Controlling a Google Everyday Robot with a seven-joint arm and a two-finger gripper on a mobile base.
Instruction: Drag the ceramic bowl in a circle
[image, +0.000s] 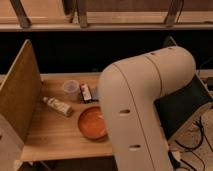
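looking down at the surface (55, 137), you have a pale wooden top with a tall cork-coloured board (20, 95) standing along its left edge. the robot's arm (145, 105), a bulky cream shell with an elbow bend, fills the right half of the view and covers the surface's right edge and near right corner.

the end effector is somewhere behind that shell; you cannot see it from this camera, so you cannot tell how far it is open or whether it has hold of anything.

the ceramic bowl (92, 122), round, shallow, glossy orange-red with a darker rim, sits upright toward the near edge, roughly mid-surface. its right side runs up against or under the arm shell; whether they touch you cannot tell.

other items, all on the far side of the bowl:
- a small clear plastic cup (70, 90), upright, toward the far edge, apart from the bowl.
- a small dark-and-white packet (86, 92), just beside the cup on its right, partly close to the arm shell.
- a pale tube or bottle (57, 106), lying on its side, tilted diagonally, between the cork board and the bowl, near the bowl's left rim but not touching.

beyond the far edge you see a dark recess under a lit shelf.
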